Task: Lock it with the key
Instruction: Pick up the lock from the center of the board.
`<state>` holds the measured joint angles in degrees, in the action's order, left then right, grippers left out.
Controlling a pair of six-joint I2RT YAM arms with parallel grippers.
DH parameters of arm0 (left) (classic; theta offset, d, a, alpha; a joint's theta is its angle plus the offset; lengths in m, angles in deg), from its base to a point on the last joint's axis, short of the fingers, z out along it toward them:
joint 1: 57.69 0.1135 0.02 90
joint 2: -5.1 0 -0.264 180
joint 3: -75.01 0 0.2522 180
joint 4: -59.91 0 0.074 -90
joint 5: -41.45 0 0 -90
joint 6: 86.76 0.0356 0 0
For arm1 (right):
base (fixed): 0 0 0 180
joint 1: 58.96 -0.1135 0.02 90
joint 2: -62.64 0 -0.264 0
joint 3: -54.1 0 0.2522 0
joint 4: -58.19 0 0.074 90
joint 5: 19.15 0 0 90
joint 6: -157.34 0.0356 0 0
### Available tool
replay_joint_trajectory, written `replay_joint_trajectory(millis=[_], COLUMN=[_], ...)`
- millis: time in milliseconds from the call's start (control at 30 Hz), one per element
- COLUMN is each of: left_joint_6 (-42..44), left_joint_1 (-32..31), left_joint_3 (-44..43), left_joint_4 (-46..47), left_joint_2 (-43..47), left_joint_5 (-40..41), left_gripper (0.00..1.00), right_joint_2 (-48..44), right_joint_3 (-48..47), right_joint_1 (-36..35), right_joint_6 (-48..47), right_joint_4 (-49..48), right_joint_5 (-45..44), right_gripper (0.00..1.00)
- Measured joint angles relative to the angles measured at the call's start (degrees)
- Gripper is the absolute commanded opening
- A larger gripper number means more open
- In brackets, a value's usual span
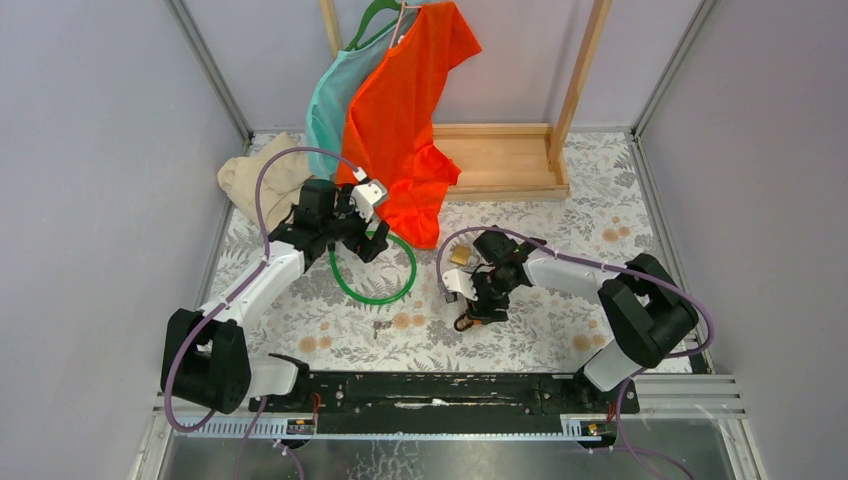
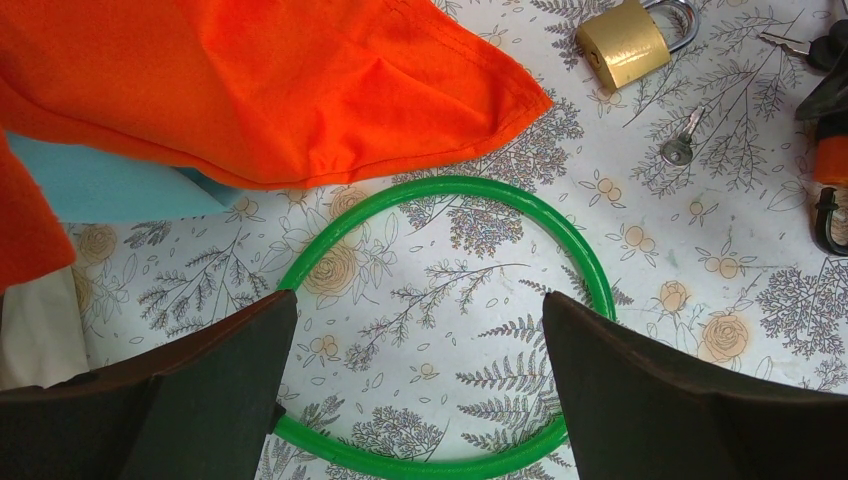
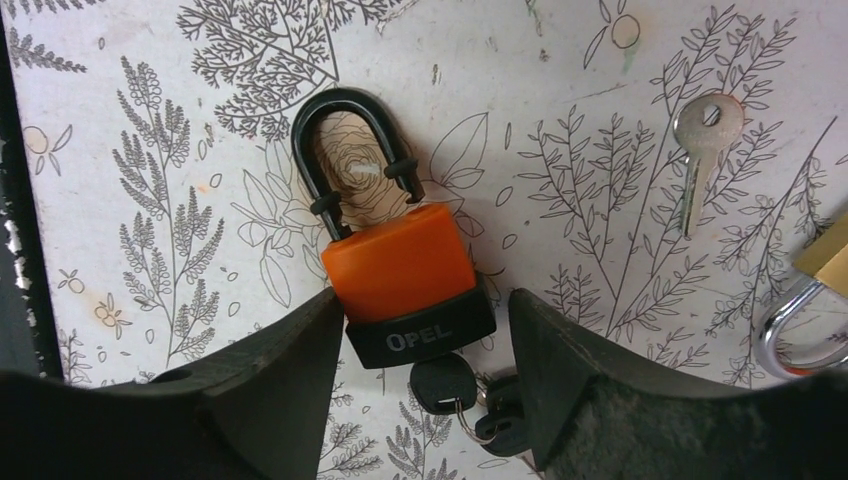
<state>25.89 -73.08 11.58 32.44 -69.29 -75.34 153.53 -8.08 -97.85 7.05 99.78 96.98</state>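
Floral cloth [image 3: 600,80] | glossy orange padlock [image 3: 400,260] | right pincer [image 3: 425,297] apart astride it | left pincer [image 2: 419,297] apart

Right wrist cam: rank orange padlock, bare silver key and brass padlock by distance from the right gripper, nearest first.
1. orange padlock: centre, between the fingers of the right gripper.
2. silver key: upper right, lying alone.
3. brass padlock: far right edge, partly cut off.

Orange padlock [image 3: 400,265] between right fingers [image 3: 260,390], silver key [image 3: 703,150] and brass padlock [image 3: 825,262] close by, tabletop [image 3: 480,60] open beyond
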Motion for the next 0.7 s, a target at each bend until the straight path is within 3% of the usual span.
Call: replay_joint_trajectory(millis=[333,567,700], left_joint_6=[0.00,0.00,0.00], left_joint_1=[0.00,0.00,-0.13], left_joint_3=[0.00,0.00,0.00], left_joint_4=[0.00,-0.02,0.00], left_joint_2=[-0.24,-1.05,-1.20], left_joint_5=[0.00,-0.28,-1.49], left_gripper=[1.00,1.00,1.00], right_joint_2=[-2.75,-4.55,-6.40], right_joint_3=[3.02,3.41,3.39], right_joint_1=[-0.07,-0.07,-0.07], right_joint_6=[-0.50,-0.07,1.22], right_joint_4=[-3.08,-2.86,-2.84], right_joint_5=[-0.68,-1.16,-1.14], right_gripper=[0.36,0.01,0.00])
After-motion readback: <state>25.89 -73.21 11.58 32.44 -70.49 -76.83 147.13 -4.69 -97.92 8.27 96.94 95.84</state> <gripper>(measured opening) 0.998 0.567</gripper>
